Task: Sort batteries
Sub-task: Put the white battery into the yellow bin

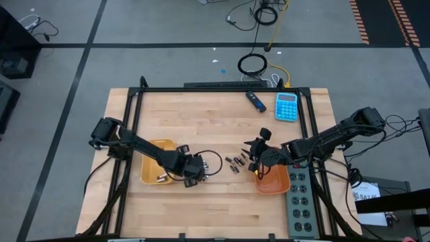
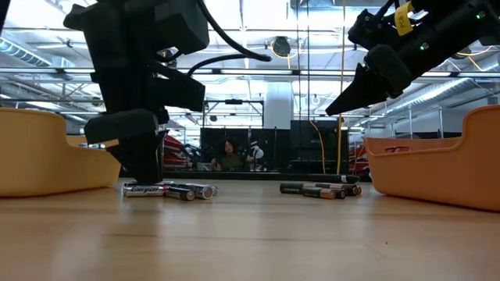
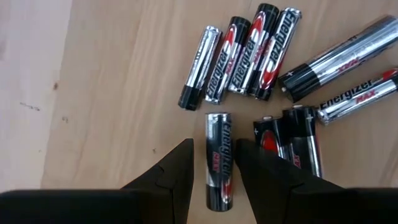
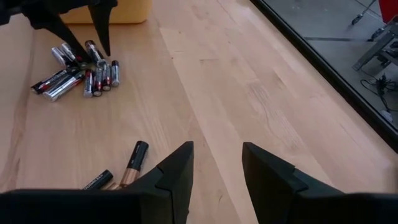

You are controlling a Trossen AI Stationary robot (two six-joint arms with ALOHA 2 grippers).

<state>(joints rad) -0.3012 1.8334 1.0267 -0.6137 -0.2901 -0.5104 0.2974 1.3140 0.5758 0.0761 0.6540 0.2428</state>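
Tabletop (image 1: 201, 128): two trays, yellow tray (image 1: 151, 161) under the left arm, orange tray (image 1: 272, 181) under the right arm. Batteries lie between them in two loose groups.

Left group (image 3: 261, 56): silver-and-black cells beside the yellow tray. Left gripper (image 3: 214, 180) is low over them, fingers set narrow and empty, one finger on either side of a single battery (image 3: 219, 155). That cell's long axis runs parallel to the fingers, straight out between them, so closing across its width looks feasible with no wrist turn. Neighbouring cells (image 3: 292, 140) lie just beside one finger; risk of nudging them on closing.

Right group (image 4: 127, 165): thinner dark cells, near the orange tray. Right gripper (image 4: 216, 174) hangs above the tabletop at the tray's edge, fingers apart and empty, the cells off to one side of them, not between.

Judgement: left arm is nearer its target; pick is not yet made.
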